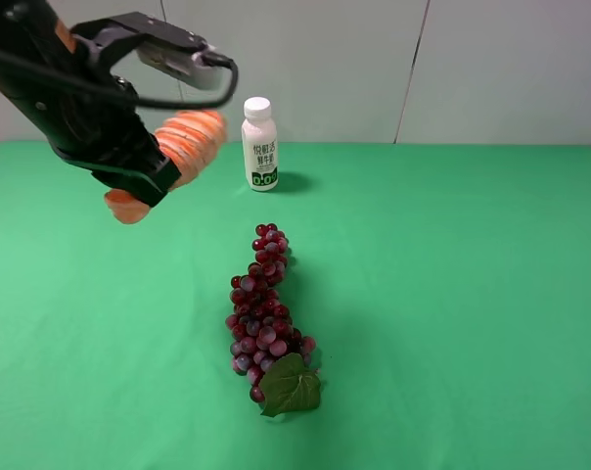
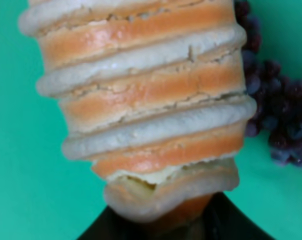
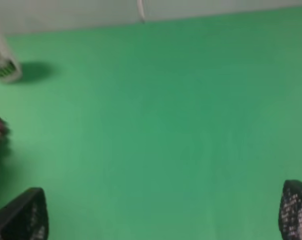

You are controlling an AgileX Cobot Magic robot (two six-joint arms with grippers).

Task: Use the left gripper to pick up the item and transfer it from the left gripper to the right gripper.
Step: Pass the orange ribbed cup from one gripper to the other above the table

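Loaf (image 1: 193, 137) pinched near one end in left claw (image 1: 139, 188), clear of table (image 1: 452, 294)

The left wrist view's edge crops the item (image 2: 141, 100).

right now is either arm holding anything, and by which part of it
The left gripper holds the bread loaf, its jaws shut near one end, most of the loaf sticking out beyond. The right gripper holds nothing, jaws open.

The black left arm (image 1: 75, 108) bears a silver bracket plate (image 1: 173, 57), looping black cable (image 1: 231, 83) and orange sticker (image 1: 64, 37).
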